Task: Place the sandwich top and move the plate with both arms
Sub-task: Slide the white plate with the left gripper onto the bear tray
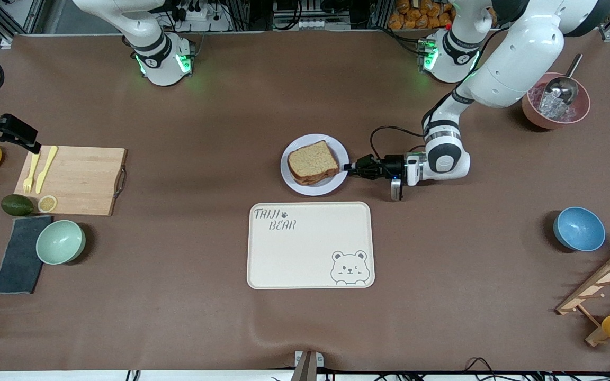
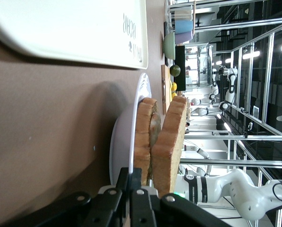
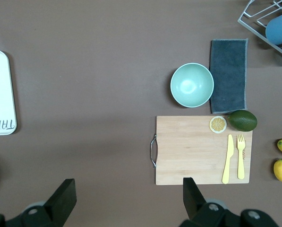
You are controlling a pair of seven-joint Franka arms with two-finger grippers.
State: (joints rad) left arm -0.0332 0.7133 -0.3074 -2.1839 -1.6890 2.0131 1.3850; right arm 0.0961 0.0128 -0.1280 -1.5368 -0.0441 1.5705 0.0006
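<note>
Gripping the rim of the plate at the edge toward my left arm's end of the table, my left gripper is clenched on it, fingers pinched over the lip just in front of my wrist. The sandwich top already lies on the stack right ahead of those fingers; in my left wrist view the tan slice leans on the darker one under it, so I judge the placing step done.

My right gripper hangs spread wide and empty above the table just off the cutting board, well apart from the plate. It has no hold yet.

What is left, as I read it: bring the right gripper to the plate's free edge, clamp on, then carry the plate with both arms, perhaps to the cream tray just beside it.
</note>
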